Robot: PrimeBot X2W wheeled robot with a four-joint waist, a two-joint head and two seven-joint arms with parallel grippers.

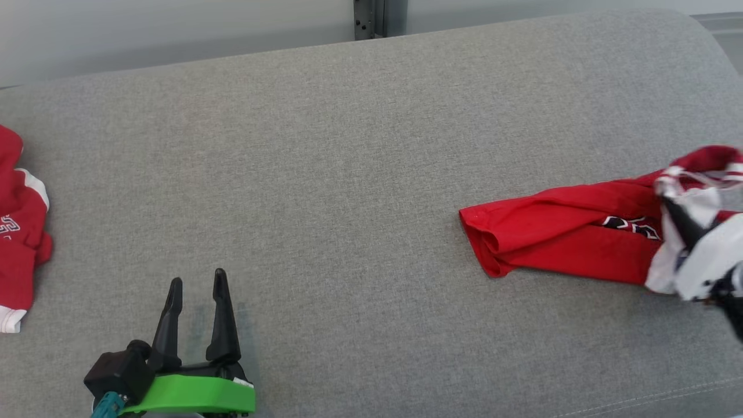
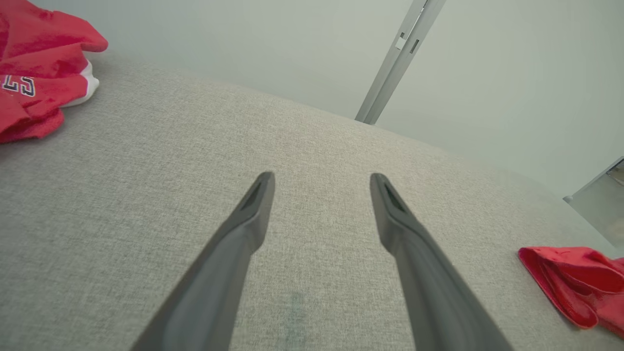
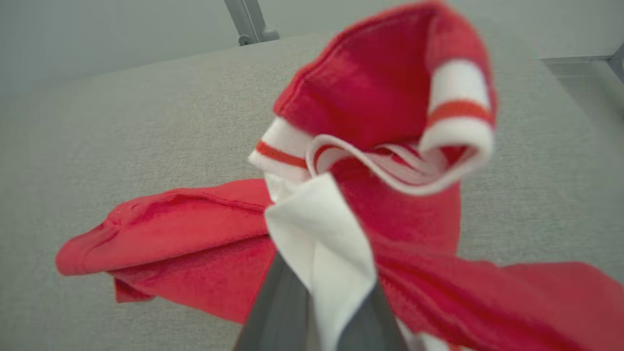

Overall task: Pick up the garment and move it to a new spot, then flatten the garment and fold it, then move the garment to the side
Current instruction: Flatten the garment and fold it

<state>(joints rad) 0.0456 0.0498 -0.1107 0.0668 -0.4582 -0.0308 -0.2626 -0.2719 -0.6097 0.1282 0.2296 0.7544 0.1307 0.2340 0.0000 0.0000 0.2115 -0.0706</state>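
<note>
The garment (image 1: pixel 563 232) is a red jersey with white trim and dark lettering, lying bunched lengthwise at the right of the grey cushion (image 1: pixel 360 174). My right gripper (image 1: pixel 668 202) is shut on its white-trimmed end, which lifts off the surface. In the right wrist view the white fabric is pinched between the dark fingers (image 3: pixel 273 317), and the red garment (image 3: pixel 195 243) trails left with a striped cuff curling above. My left gripper (image 1: pixel 197 277) stands open and holds nothing at the lower left, far from the garment. In the left wrist view that gripper (image 2: pixel 321 176) hovers over bare cushion, with the garment (image 2: pixel 575 282) at the right edge.
A second red and white jersey (image 1: pixel 17 232) lies crumpled at the far left edge, also visible as a red heap (image 2: pixel 39 73) in the left wrist view. A pale wall and a metal post (image 1: pixel 371 17) stand behind the cushion. Bare grey fabric spans between the two garments.
</note>
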